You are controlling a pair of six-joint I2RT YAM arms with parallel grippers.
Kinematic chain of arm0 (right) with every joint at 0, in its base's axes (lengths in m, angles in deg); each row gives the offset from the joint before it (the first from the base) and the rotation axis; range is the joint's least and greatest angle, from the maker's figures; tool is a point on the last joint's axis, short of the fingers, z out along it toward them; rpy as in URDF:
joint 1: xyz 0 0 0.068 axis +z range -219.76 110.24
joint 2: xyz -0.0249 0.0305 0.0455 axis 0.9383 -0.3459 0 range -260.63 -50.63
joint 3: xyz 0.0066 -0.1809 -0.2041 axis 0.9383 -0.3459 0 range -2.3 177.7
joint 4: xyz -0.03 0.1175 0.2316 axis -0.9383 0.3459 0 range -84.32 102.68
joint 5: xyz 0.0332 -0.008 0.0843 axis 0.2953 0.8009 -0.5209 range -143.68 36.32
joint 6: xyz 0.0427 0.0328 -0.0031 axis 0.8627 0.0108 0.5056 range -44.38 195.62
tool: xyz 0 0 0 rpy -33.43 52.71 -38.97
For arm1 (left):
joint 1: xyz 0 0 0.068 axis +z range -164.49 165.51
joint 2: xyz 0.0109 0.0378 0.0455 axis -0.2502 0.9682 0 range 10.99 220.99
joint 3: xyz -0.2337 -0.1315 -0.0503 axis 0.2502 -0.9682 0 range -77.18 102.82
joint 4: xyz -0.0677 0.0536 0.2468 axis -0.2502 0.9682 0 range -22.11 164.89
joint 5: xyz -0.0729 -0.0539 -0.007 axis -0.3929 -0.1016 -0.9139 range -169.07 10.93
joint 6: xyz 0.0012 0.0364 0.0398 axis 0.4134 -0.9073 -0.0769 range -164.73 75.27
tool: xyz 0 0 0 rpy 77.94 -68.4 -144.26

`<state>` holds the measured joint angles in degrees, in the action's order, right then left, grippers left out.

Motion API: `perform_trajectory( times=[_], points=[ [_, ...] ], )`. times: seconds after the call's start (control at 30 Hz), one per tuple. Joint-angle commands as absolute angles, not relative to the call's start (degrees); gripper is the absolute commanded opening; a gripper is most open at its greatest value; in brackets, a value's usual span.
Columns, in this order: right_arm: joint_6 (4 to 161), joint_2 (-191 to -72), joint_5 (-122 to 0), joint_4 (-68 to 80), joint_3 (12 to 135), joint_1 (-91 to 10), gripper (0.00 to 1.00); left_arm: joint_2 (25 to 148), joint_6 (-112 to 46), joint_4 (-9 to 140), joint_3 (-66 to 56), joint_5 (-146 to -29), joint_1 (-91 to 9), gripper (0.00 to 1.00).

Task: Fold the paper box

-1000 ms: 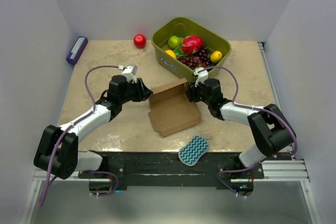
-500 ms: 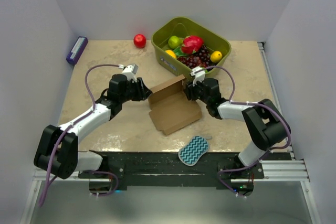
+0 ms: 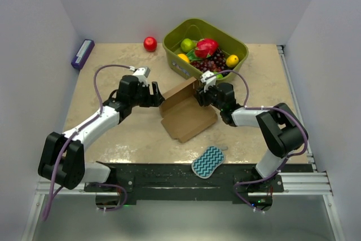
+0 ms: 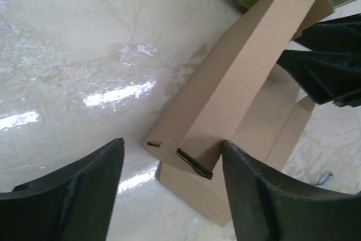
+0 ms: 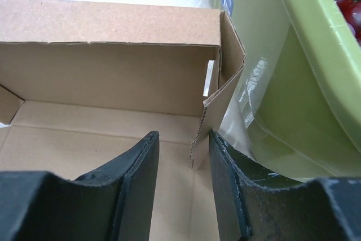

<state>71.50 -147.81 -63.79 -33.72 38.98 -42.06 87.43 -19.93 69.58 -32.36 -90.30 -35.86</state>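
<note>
We saw the paper box [image 3: 186, 115] lying half-formed in the middle of the table [image 3: 113, 66], its back wall raised just in front of the green basket [image 3: 176, 65]. The left gripper [image 4: 172, 153] had its jaws spread wide, with the box's left corner between them but not clamped. The right gripper [image 5: 183, 139] had narrow jaws astride the right side flap's lower edge, with a gap showing beside the card.

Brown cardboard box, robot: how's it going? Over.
Left jaws open at the brown cardboard box corner. Right jaws astride its end flap, grip unclear. Back wall up, not finished. Green plastic basket right behind.
</note>
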Motion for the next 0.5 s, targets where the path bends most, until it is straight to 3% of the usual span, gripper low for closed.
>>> perform_trajectory(
  times=[0.0, 0.23, 0.47],
  points=[
    [69.91, -147.57, -64.93, -35.37, 41.73, -42.17, 0.43, 88.16, -24.94, 78.07, -26.83, -86.81, -35.41, 0.81],
    [70.52, -147.40, -63.62, -33.43, 42.35, -42.08, 0.42, 90.17, -31.62, 81.33, -17.18, -86.89, -36.72, 0.86],
    [71.75, -147.22, -61.77, -32.47, 42.70, -42.17, 0.39, 98.34, -43.14, 85.28, -6.79, -76.99, -49.01, 0.86]
  ],
)
